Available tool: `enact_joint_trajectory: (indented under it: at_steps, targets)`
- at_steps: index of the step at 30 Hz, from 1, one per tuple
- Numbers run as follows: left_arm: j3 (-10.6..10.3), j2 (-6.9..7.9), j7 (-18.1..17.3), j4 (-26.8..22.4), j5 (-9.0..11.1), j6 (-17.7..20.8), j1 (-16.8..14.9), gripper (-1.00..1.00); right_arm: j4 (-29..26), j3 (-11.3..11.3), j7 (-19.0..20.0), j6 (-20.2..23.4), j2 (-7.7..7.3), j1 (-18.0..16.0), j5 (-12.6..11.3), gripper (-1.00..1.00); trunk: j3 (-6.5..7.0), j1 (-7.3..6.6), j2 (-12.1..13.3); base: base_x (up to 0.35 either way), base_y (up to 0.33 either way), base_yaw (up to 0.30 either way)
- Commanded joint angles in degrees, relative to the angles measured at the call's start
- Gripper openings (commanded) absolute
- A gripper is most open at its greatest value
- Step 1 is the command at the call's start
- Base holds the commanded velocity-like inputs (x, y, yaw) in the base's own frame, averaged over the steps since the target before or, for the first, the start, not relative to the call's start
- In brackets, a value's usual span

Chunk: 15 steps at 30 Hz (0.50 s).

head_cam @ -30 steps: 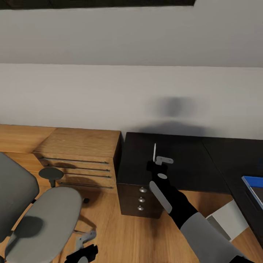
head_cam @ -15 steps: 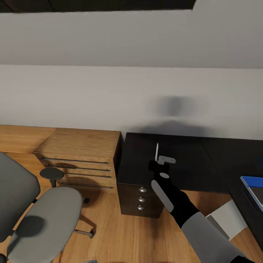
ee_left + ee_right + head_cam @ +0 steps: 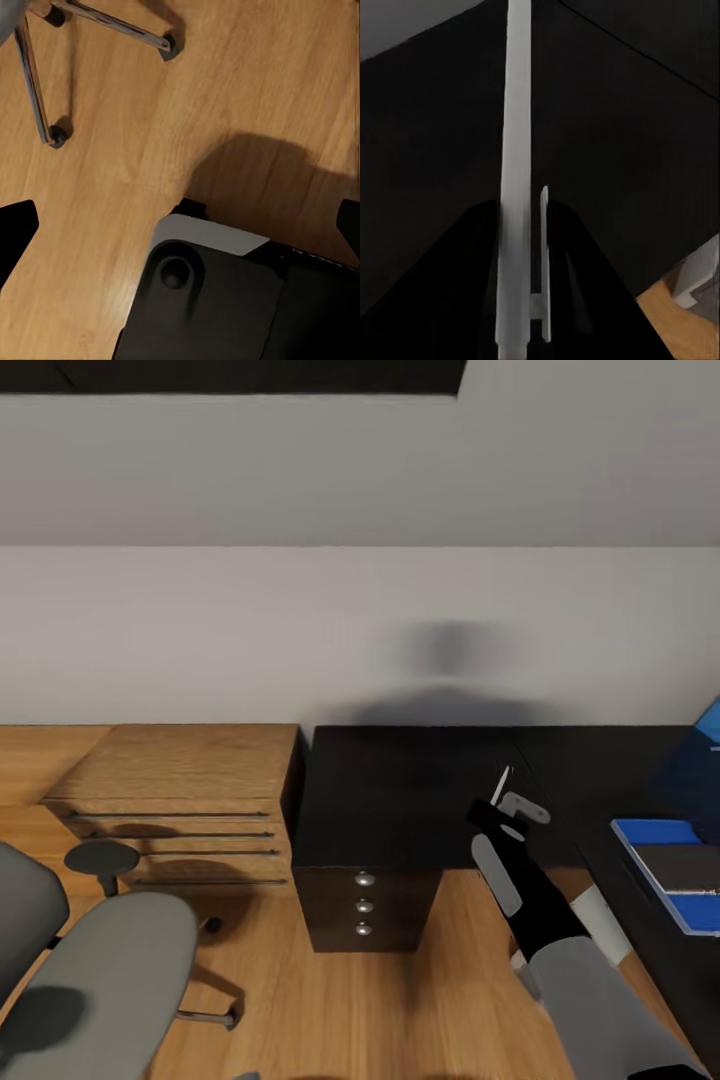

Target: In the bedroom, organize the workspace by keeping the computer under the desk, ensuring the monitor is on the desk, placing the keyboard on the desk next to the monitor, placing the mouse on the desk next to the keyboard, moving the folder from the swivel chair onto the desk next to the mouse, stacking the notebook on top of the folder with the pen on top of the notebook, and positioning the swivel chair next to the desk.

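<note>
Pen [image 3: 500,786] is pinched between the closed fingers of the right gripper [image 3: 505,800] and is held upright above the black desk [image 3: 400,800]; in the right wrist view it is seen as a pale shaft [image 3: 515,172] over the dark desktop. A wooden drawer unit [image 3: 180,800] stands just beside the desk's drawer pedestal [image 3: 365,905]. The grey swivel chair [image 3: 90,980] is seen apart from the desk, on the wooden floor [image 3: 330,1010]. A blue item [image 3: 675,870] lies at the desk's right. The left gripper's fingers [image 3: 16,229] are spread wide above the floor, near the chair's legs [image 3: 34,79].
</note>
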Motion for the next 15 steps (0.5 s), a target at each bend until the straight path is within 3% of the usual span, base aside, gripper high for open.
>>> enact_joint_trajectory:
  at_steps: [1, 13, 15]
  targets:
    - [-0.19, 0.04, 0.46, -0.12, 0.06, 0.18, -0.02, 1.0, -0.01, -0.18, -0.36, 0.28, -0.03, -0.06, -0.18, -1.0, -0.08, 0.04, -0.12, 0.0, 0.0, -0.272]
    - [0.13, 0.01, 0.43, 0.06, 0.06, -2.24, -0.02, 1.0, 0.44, -1.59, -0.69, -0.18, -0.13, -0.06, -0.24, -1.0, 0.28, 0.04, -0.12, 0.0, -0.001, -0.275]
    - [0.73, 0.1, 0.42, 0.5, 0.12, -2.47, -0.02, 1.0, 0.45, -2.63, -0.71, -0.22, -0.34, -0.06, -0.25, -1.0, 0.34, 0.04, -0.12, 0.0, -0.111, -0.276]
